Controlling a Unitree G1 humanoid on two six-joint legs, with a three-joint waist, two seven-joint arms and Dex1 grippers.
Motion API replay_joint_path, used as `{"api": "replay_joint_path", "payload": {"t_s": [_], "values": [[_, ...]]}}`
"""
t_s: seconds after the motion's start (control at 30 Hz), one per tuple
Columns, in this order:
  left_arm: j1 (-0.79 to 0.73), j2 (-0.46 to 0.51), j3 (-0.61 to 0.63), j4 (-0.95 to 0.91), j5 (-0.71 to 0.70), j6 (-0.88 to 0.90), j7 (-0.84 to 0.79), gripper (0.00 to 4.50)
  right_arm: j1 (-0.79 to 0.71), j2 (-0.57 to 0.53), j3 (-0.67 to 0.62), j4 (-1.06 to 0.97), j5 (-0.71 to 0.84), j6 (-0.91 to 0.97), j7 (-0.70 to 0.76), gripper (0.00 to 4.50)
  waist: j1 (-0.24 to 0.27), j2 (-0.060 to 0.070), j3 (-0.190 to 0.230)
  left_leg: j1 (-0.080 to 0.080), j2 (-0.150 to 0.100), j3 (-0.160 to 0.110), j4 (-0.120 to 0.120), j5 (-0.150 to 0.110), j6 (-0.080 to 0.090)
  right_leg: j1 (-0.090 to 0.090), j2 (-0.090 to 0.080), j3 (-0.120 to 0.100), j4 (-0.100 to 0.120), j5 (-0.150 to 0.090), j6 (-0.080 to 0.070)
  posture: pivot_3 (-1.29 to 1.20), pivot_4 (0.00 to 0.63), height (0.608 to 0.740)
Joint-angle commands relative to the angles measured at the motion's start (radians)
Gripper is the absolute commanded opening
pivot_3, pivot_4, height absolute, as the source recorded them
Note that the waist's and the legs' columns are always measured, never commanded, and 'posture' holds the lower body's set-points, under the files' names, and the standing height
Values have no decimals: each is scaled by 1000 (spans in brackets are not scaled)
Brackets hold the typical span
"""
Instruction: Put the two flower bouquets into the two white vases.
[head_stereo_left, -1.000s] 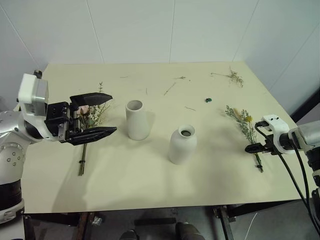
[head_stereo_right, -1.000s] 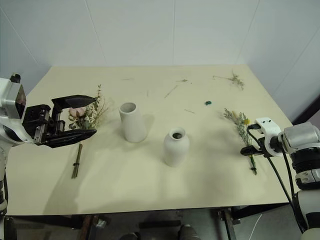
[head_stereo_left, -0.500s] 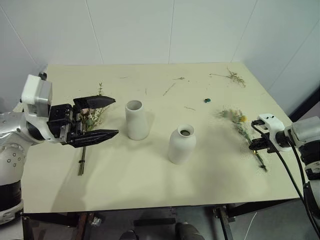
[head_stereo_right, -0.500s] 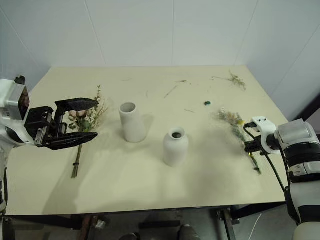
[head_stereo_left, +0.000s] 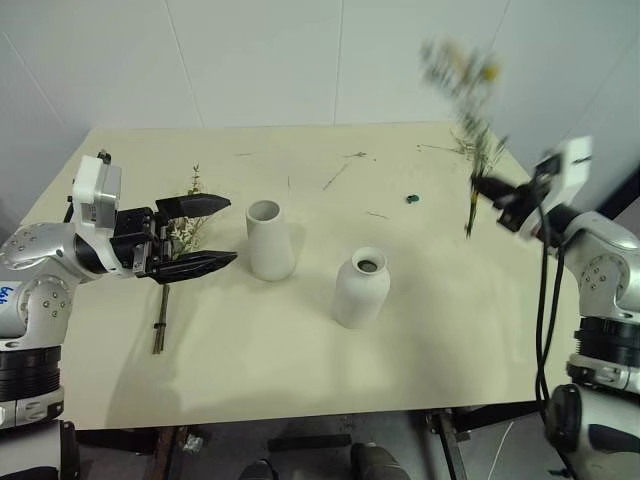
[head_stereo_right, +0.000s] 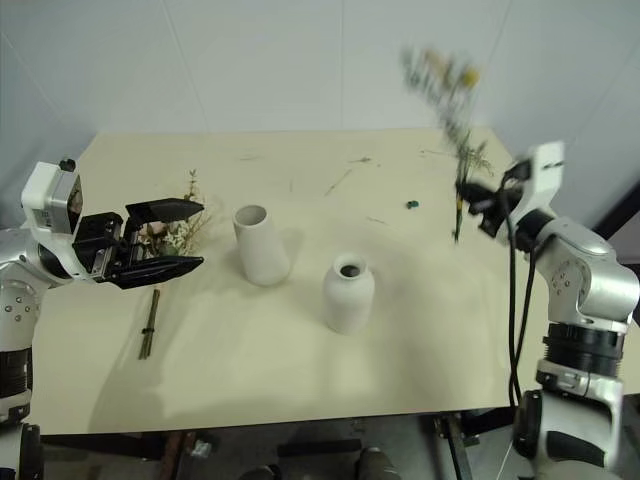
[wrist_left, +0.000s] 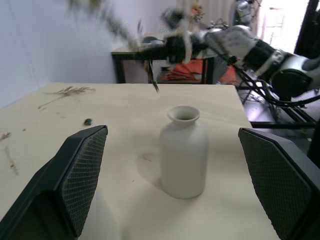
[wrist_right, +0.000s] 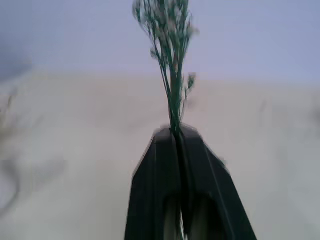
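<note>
The right gripper (head_stereo_left: 482, 186) is clamped on the stems of the bouquet of thin green sprigs with a yellow ball flower (head_stereo_left: 468, 105), which is held upright in the air above the table's 2 o'clock edge, heads blurred against the wall. In the right wrist view the two black fingers (wrist_right: 150, 165) are seen pressed together around the green stems (wrist_right: 172, 100), a detail too small to be read in the head views.

The left gripper (head_stereo_left: 200, 233) is spread wide, with nothing between its fingers, and hovers level at about 9 o'clock on the pale yellow table (head_stereo_left: 300, 370). Just past it, the bouquet of pink roses, pale dried flowers and greenery (head_stereo_left: 178, 240) lies flat on the table, its stems toward the near edge.

The tall tapered matte white vase with a wide mouth (head_stereo_left: 268, 240) stands upright near the table's centre; the rounder matte white bottle-shaped vase with a narrow neck (head_stereo_left: 361, 289) stands at its 4 o'clock, apart from it. Both mouths are seen from above in the head views, whereas the left wrist view frames the bottle-shaped vase from the side between the open finger pads (wrist_left: 82, 170).

Loose dried sprig scraps (head_stereo_left: 462, 150) lie toward the far right corner, and a small dark green object (head_stereo_left: 411, 199) lies beyond the bottle-shaped vase.
</note>
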Motion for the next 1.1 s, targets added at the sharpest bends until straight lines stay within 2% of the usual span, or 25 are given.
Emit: {"api": "replay_joint_path", "payload": {"t_s": [0.03, 0.17, 0.3, 0.73, 1.1], "values": [[-15, -13, 2, 9, 17, -32, -1, 4500, 53, 39, 16, -170, 53, -89, -15, 28, 5, 0, 0, 0, 0, 0, 0, 0, 0, 0, 0, 0, 0, 0, 0, 0, 150, 740], [-27, -47, -10, 42, 35, -45, 17, 4500, 144, 133, 133, -347, 92, -128, -29, 28, 14, 0, 0, 1, 0, 0, 0, 0, 0, 0, 0, 0, 1, 0, 0, 0, 150, 740], [-44, -67, -23, 74, 57, -60, 13, 4500, 190, 209, 209, -423, 139, -116, -65, 28, 14, 0, 0, 1, 0, 0, 1, 1, -1, 0, 0, 0, 2, 0, 0, 0, 150, 740], [-61, -85, -32, 115, 79, -66, 16, 4500, 285, 178, 238, -543, 301, -62, -112, 28, 18, 0, 0, 1, 0, -1, 1, 1, -1, 0, 0, 0, 1, 0, -1, 0, 150, 740], [-76, -88, -22, 116, 87, -62, 28, 4500, 346, 204, 313, -516, 283, -112, -128, 28, 16, 0, 0, 1, 0, -1, 1, 1, -1, 0, 0, 0, 2, 0, -1, 0, 150, 740]]}}
